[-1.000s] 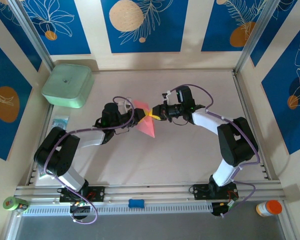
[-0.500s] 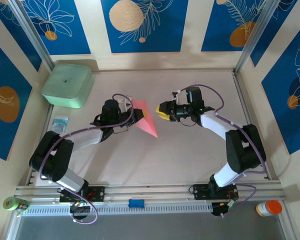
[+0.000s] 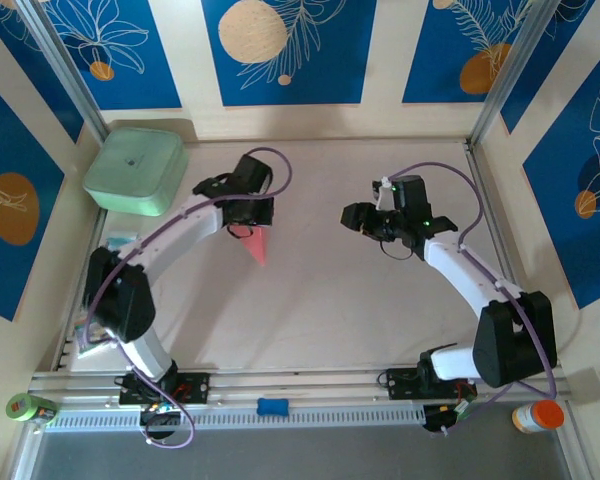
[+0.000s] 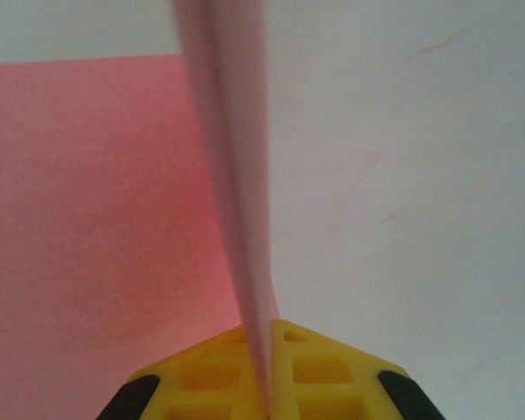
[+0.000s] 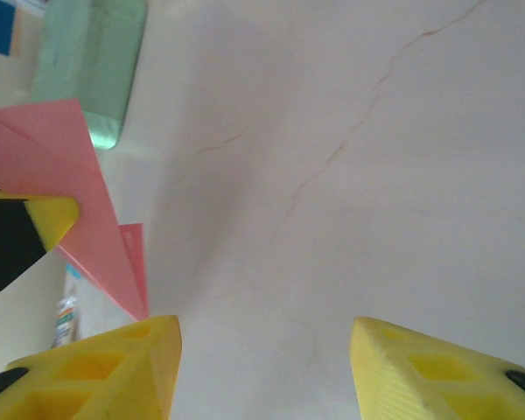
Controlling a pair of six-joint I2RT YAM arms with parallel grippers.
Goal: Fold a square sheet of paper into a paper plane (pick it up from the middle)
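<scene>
Pink-red paper folded into a narrow, pointed paper plane (image 3: 259,245) is pinched in the left gripper (image 3: 248,229), whose jaws are pressed tight together on it. The plane runs out from those fingertips to a sharp tip. Whether that tip touches the table (image 3: 380,300) cannot be told.

In the left wrist view the yellow fingers (image 4: 210,381) meet flat against each other. A thin folded edge of the paper rises straight ahead out of the seam between them. A broad pink panel (image 4: 87,219) spreads to the left of that ridge, and pale table surface lies to its right.

The right gripper (image 3: 351,215) stands released, its jaws parted with nothing in them, well apart from the left gripper across bare table. In its own wrist view the two yellow fingers (image 5: 114,363) are spread wide with pale tabletop between them. Ahead of this gripper and to its left is the plane (image 5: 61,166), with a yellow, black-backed finger (image 5: 26,227) of the left gripper against it.

A mint-green box (image 3: 135,170) sits beyond the left gripper, off to its left. Small clear packets (image 3: 120,243) lie farther to that side, nearer the arm bases than the box.
</scene>
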